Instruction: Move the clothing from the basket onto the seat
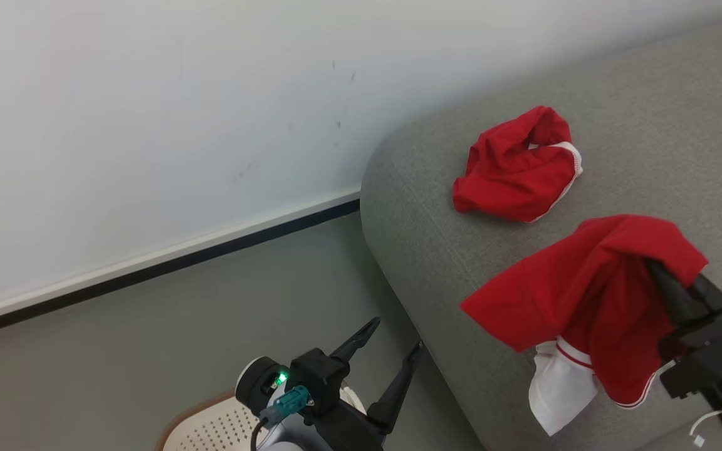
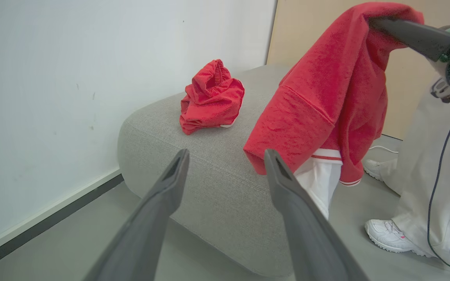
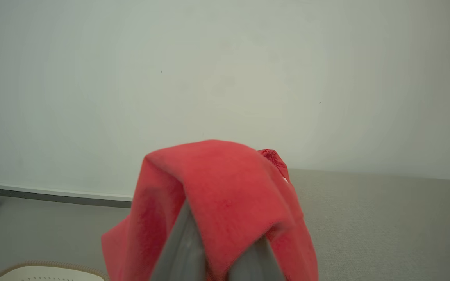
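A crumpled red garment [image 1: 517, 168] with white trim lies on the grey seat [image 1: 436, 250], also the red garment [image 2: 211, 97] in the left wrist view. My right gripper [image 1: 655, 266] is shut on a second piece of clothing, a red top [image 1: 586, 294] with a white panel, which hangs from its fingertips above the seat's front part. That top [image 2: 326, 93] drapes over the dark fingers [image 2: 404, 31], and the red top [image 3: 217, 195] covers the fingertips in the right wrist view. My left gripper [image 1: 395, 335] is open and empty over the floor, left of the seat. The basket [image 1: 210, 426] sits at the bottom edge.
A white wall [image 1: 148, 125] with a dark baseboard [image 1: 160, 266] runs behind the grey floor [image 1: 179, 338]. A person in pale trousers [image 2: 443, 156] and white shoes [image 2: 389, 234] stands beyond the seat. A tan panel [image 2: 307, 23] rises behind it.
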